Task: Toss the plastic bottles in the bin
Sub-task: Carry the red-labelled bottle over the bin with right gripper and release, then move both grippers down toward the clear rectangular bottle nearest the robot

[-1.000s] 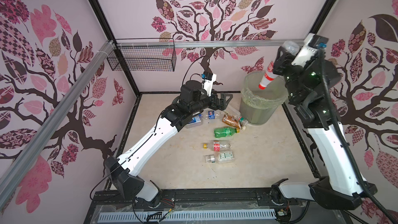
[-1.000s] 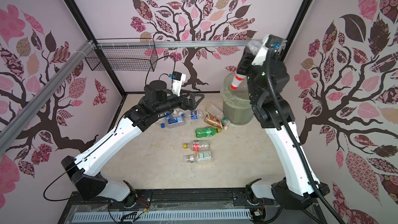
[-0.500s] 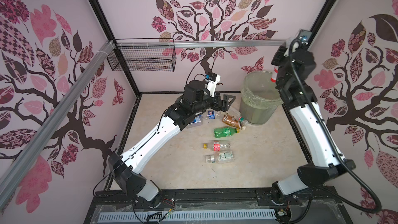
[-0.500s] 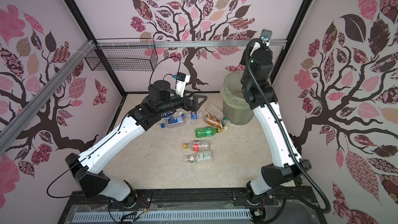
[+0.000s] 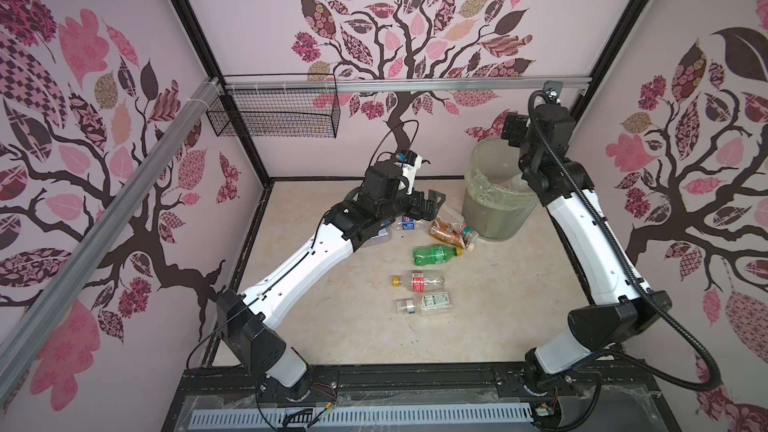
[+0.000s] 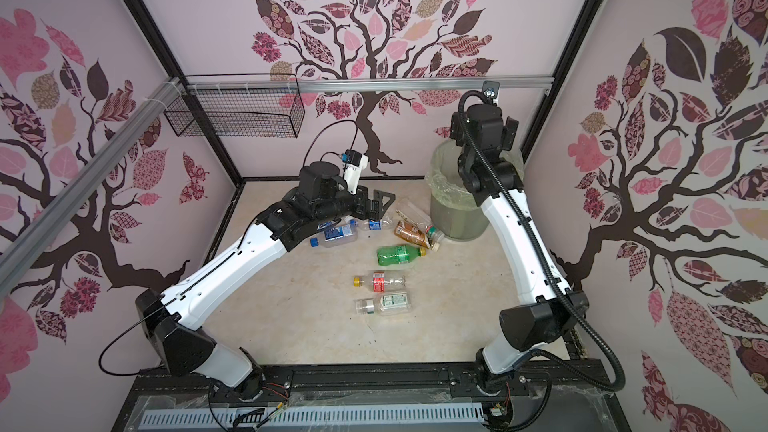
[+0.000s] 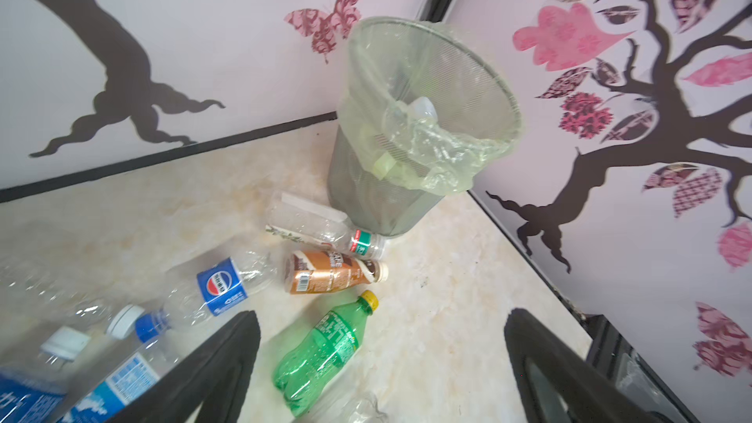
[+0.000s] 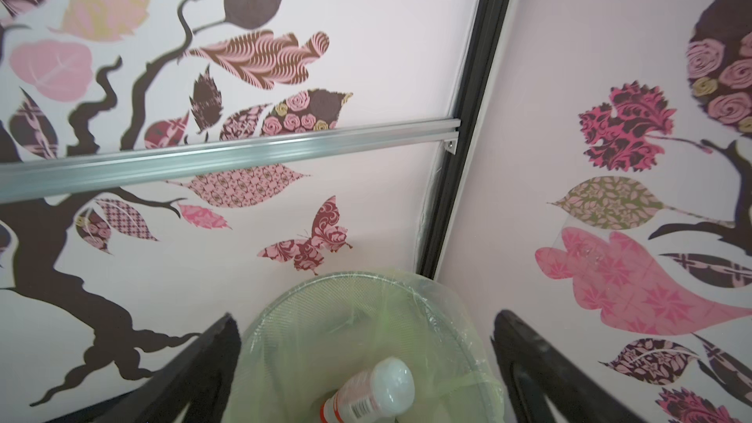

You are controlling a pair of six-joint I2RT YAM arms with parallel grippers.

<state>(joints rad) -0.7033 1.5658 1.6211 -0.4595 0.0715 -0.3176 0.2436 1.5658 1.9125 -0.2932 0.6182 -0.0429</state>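
The bin, grey mesh with a greenish bag, stands in the back right corner. My right gripper hangs open above its rim. In the right wrist view a white bottle with a red band lies inside the bin, below the empty gripper. Several plastic bottles lie on the floor: a green one, a brown one, a red-labelled clear one and a white-labelled one. My left gripper is open above a Pepsi bottle and the green bottle, touching neither.
A black wire basket hangs from the aluminium rail on the back wall. Patterned walls close in the floor on three sides. A blue-labelled clear bottle lies partly under the left arm.
My right gripper swung over the bin and opened; the white bottle it held now lies in the bin. The left arm lowered its gripper a little.
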